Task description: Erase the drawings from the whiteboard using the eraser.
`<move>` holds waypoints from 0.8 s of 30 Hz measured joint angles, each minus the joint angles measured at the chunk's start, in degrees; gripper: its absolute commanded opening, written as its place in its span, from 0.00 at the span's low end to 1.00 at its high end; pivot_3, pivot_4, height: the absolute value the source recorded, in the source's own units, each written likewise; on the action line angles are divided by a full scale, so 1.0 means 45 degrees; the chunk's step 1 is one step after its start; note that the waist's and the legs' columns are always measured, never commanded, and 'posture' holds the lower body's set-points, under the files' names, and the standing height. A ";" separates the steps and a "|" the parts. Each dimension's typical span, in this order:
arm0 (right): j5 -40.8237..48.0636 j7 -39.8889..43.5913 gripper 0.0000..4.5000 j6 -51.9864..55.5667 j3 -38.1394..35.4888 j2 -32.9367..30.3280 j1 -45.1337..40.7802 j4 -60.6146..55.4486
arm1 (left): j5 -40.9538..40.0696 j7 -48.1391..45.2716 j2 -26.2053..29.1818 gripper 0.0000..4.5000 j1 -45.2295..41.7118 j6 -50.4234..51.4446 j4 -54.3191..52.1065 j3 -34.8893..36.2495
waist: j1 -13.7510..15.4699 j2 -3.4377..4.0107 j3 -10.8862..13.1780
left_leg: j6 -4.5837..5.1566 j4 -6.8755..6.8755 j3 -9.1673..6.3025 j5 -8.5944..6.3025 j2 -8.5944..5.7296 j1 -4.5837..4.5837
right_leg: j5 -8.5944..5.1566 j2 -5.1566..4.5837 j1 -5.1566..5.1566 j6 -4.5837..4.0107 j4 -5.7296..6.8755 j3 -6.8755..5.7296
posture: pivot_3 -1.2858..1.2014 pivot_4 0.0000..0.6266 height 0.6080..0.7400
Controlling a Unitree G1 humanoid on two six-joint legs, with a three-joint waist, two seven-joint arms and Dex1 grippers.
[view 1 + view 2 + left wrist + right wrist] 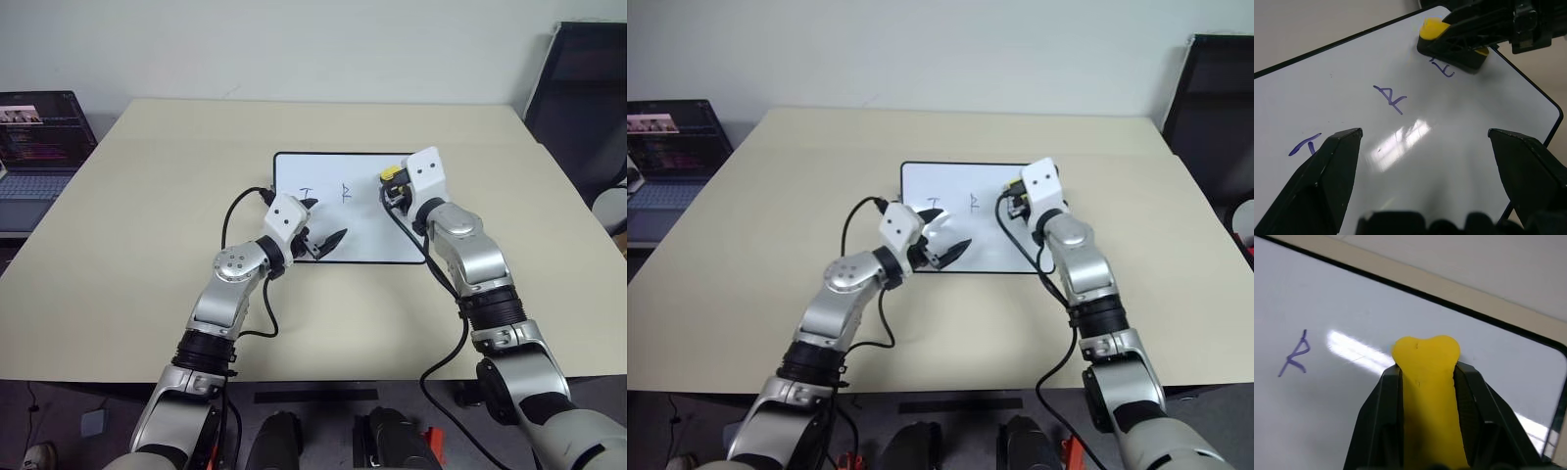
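My right gripper (pixel 1425 382) was clenched on the yellow eraser (pixel 1426 382), the block squeezed between both fingers with its rounded end poking out past the tips. It sat over the right part of the whiteboard (pixel 362 230), at the last of the three letters; from the left wrist view the eraser (pixel 1432 29) lay right against the top of that "E" (pixel 1444 70), though I could not tell whether it pressed on the surface or hung just above it. My left gripper (pixel 315 227) was spread wide, holding nothing, its fingers over the board's near-left corner.

The risk I saw was the board sliding on the tabletop (pixel 176 196) once I dragged the eraser across, since my left gripper was not pinning it. Too light a press would smear the ink rather than lift it. The soft block could also twist in my grip under a sideways pull.

The left wrist view showed all three drawings at once, "T" (pixel 1305 145), "R" (pixel 1391 99) and the partly covered "E". The right wrist view gave just the "R" (pixel 1295 354) to one side of the eraser, with the board's black frame beyond. The eye views added the laptop (pixel 39 147) off at the far left.
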 measured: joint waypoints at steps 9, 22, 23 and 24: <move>-0.0227 0.0594 0.24 0.1635 0.0661 -0.0213 0.2166 -0.2603 | -0.0001 0.0036 0.0043 1.00 0.0062 -0.0008 -0.0063 0.0031 | 0.0008 -0.0008 -0.0011 | 0.0003 0.0030 -0.0007 0.0005 -0.0004 0.0026 | 0.0005 -0.0003 0.0031 0.0017 0.0008 0.0004 | 0.52 0.24 1.00; -0.0256 -0.0391 0.24 0.0754 -0.0080 0.0028 0.0830 -0.1083 | 0.0001 0.0020 0.0007 1.00 0.0081 -0.0116 -0.0036 0.0018 | -0.0021 -0.0009 -0.0005 | 0.0011 0.0031 0.0005 0.0011 -0.0010 0.0062 | 0.0002 0.0002 0.0054 0.0046 0.0002 0.0019 | 0.52 0.24 1.00; -0.0276 -0.0558 0.24 0.0508 -0.0215 0.0034 0.0470 -0.0686 | 0.0001 0.0019 0.0008 1.00 0.0052 -0.0162 0.0005 0.0020 | -0.0023 -0.0008 -0.0004 | 0.0011 0.0026 0.0008 0.0011 -0.0010 0.0058 | 0.0005 0.0002 0.0051 0.0039 0.0001 0.0019 | 0.52 0.24 1.00; -0.0308 -0.0716 0.24 0.0264 -0.0333 0.0044 0.0186 -0.0401 | 0.0001 0.0016 0.0007 1.00 0.0003 -0.0192 0.0032 0.0019 | -0.0023 -0.0008 -0.0004 | 0.0011 0.0015 0.0010 0.0011 -0.0009 0.0051 | 0.0015 0.0002 0.0043 0.0020 -0.0004 0.0018 | 0.52 0.24 1.00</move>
